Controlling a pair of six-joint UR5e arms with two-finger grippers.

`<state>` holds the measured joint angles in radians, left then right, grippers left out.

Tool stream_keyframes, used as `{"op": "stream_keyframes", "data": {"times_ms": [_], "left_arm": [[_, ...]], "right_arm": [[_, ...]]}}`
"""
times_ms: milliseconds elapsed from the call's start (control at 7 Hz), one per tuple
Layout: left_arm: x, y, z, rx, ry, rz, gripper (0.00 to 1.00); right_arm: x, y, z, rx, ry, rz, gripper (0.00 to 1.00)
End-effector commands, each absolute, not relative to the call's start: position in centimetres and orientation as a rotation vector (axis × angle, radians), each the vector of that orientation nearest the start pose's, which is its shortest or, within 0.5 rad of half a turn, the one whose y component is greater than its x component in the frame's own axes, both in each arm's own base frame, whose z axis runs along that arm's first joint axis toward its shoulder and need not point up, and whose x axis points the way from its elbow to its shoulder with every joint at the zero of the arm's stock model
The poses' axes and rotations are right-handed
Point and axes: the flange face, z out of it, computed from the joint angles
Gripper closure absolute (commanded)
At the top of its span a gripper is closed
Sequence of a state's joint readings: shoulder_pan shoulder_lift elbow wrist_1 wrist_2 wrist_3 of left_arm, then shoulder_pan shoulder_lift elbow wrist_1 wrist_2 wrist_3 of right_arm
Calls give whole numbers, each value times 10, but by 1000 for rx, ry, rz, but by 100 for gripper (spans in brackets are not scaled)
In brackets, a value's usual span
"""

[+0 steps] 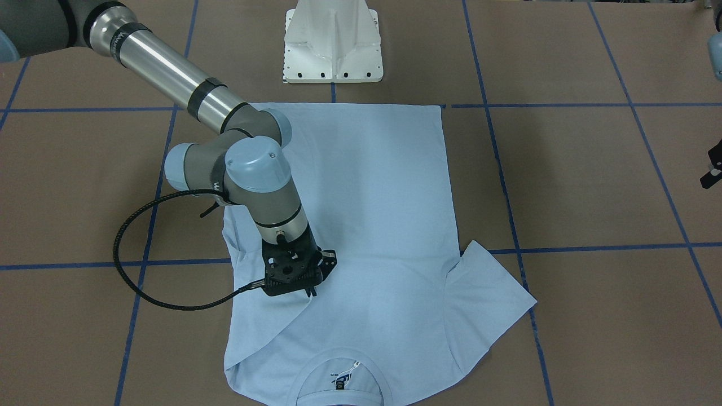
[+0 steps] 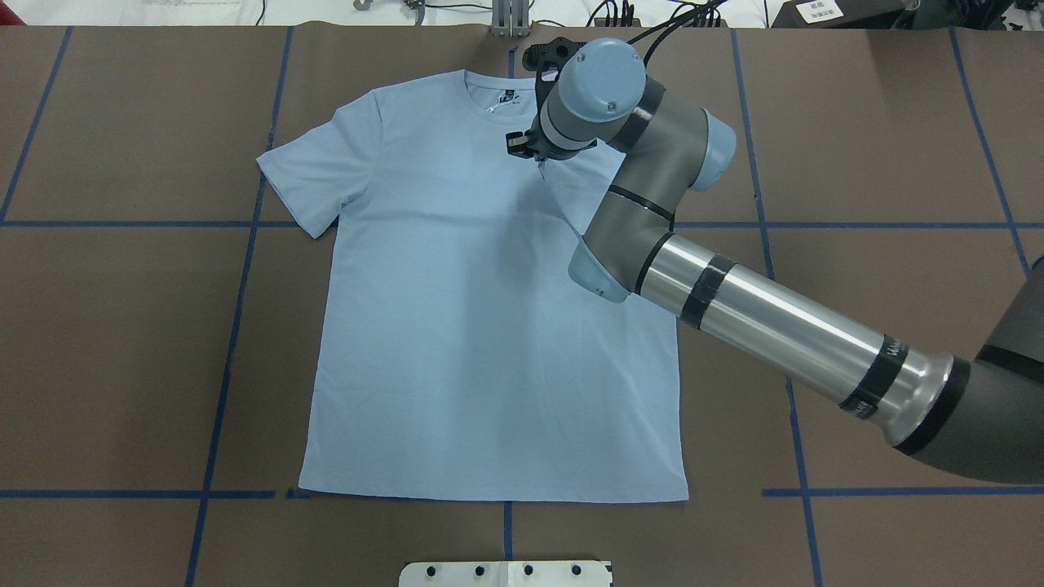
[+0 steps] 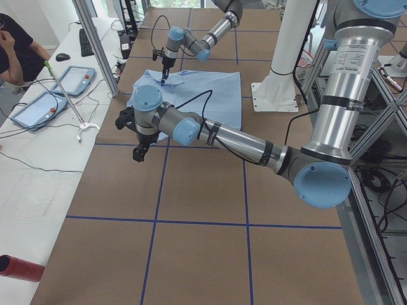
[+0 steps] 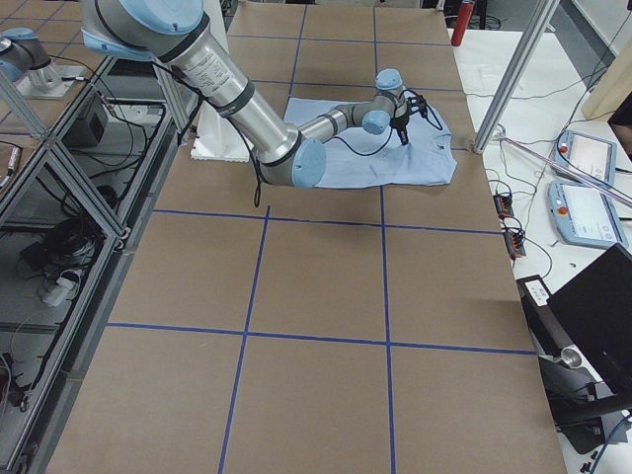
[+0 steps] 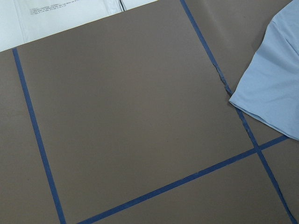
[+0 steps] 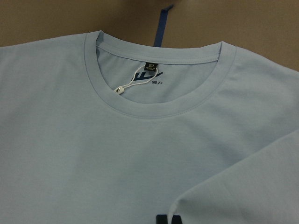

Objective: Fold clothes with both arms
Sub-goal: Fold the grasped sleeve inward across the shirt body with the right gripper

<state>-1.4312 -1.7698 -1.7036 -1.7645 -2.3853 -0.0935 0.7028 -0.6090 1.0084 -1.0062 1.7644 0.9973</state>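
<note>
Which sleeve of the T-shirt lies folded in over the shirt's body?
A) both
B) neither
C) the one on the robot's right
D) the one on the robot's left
C: in the front-facing view the right-side sleeve lies doubled over the T-shirt beside the right gripper, while the left-side sleeve is spread out flat on the table.

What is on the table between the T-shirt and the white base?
Nothing but bare brown table and a short strip of blue tape separates the T-shirt from the white base, clearest in the front-facing view.
</note>
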Motion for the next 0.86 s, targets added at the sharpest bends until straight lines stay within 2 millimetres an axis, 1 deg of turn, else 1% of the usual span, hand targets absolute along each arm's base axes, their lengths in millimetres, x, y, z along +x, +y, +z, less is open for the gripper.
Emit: {"op": "stream_keyframes", "data": {"times_ms": [0,143,286,429,571,714], "left_arm": [[21,-580,458,394,853,238,0],[21,-583,461,388,853,233,0],[22,-589,458,389,854,232,0],[25,-601,443,374,872,162,0],[55,-608,420,346,910,85,0],[100,-604,411,330,940,22,0]], "right_arm": [[-578,-639,236,435,-844,43,0],[-565,-650,240,438,-838,65,0],[-541,-668,245,426,-839,86,0],[-515,-685,247,361,-858,88,0],[-494,-689,231,296,-858,85,0],[-482,-682,212,244,-845,87,0]]}}
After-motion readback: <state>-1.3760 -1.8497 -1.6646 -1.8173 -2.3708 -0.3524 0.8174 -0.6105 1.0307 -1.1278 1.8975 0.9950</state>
